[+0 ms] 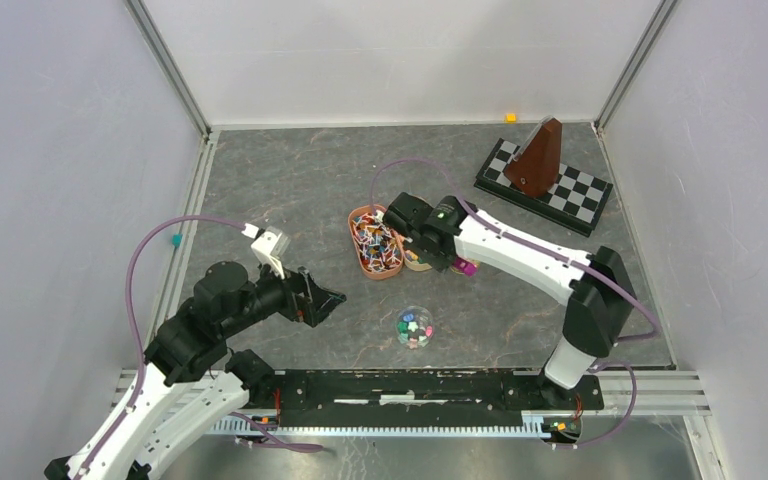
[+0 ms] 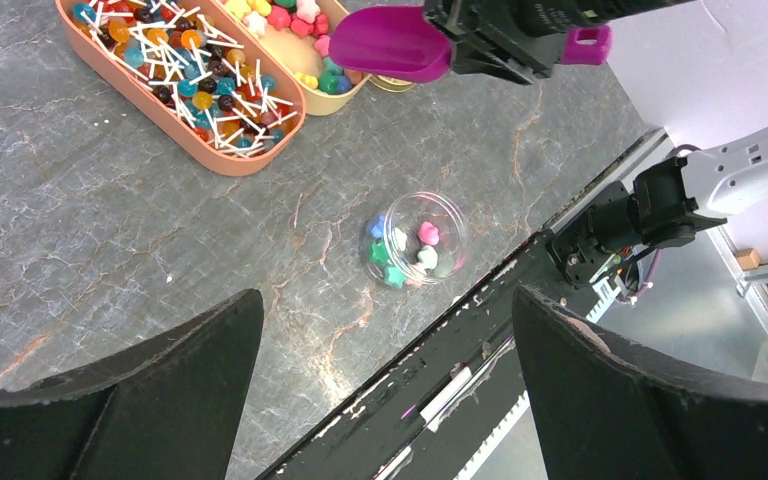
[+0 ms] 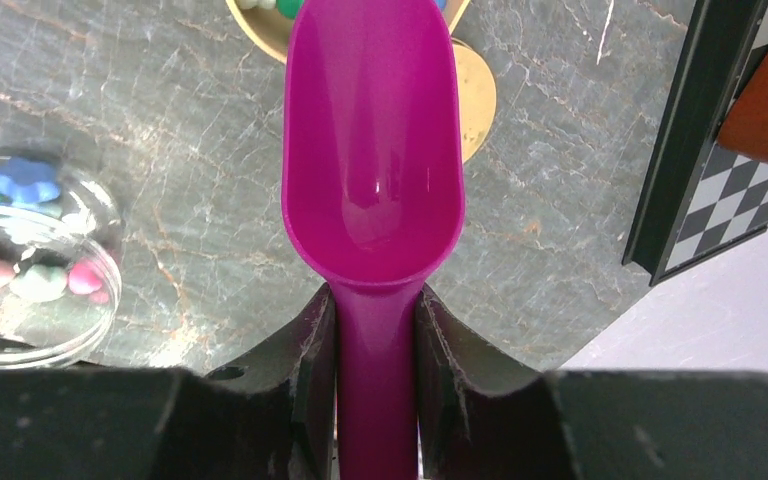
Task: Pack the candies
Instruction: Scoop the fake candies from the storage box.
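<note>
- Beside the orange-brown tray (image 2: 222, 165) of stick sweets, the candies (image 2: 285, 15) lie heaped in a shallow beige dish (image 2: 290, 52). A few more already sit in the clear jar (image 2: 455, 225), which stands apart from the dish, toward the near table edge.
- At that dish's edge hangs the magenta scoop (image 3: 370, 170), its bowl bare. Its long axis runs straight out from the wrist, and the lip points into the dish. In the right wrist view the lip overlaps the rim, with the heap just ahead and slightly to the picture's left. Whether the lip touches the dish I cannot tell.
- Holding it is the right gripper (image 3: 375, 320), its fingers (image 3: 310, 350) clamped on the scoop's handle. I judge the coming move to be a short forward dip along the scoop's own axis.
- Farther off, the left gripper (image 2: 385, 305) hovers with jaws spread wide and nothing between them, looking down on the jar. It is the farther arm from the jar, and the right arm is plainly nearer the dish.
</note>
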